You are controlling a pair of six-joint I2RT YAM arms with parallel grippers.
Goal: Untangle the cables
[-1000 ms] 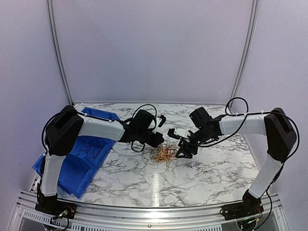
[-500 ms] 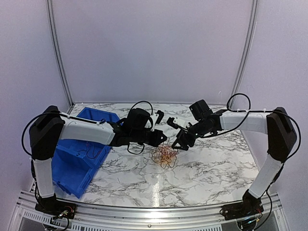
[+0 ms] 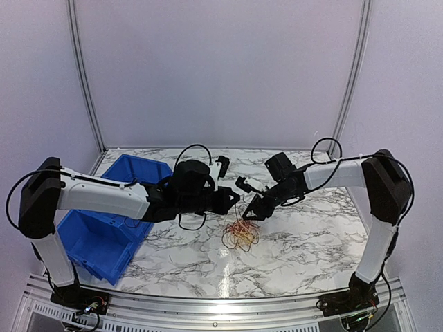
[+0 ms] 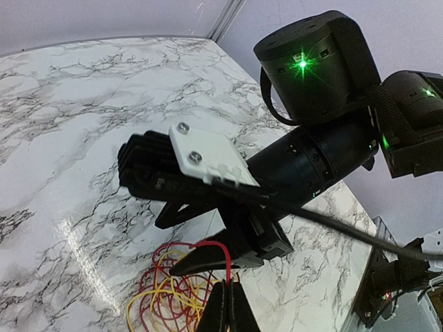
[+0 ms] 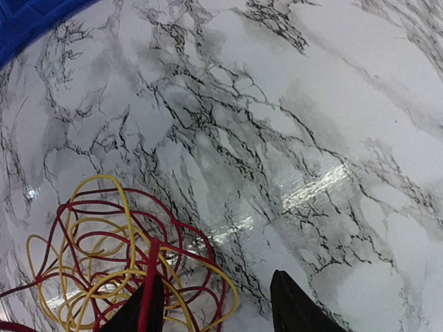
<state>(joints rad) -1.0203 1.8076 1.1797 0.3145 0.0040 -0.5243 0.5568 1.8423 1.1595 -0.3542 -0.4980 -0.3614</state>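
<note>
Left tool tight on cables — blue bin, contents unclear.

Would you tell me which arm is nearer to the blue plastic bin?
Left. The left arm crosses over the blue plastic bin; the right arm lies past the red and yellow wire tangle.

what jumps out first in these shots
A red-and-yellow cable tangle in the middle of the marble table draws the eye first. The left claw pinches a red strand of it; the right claw hangs open by the tangle. A blue bin sits at the table's left.
</note>
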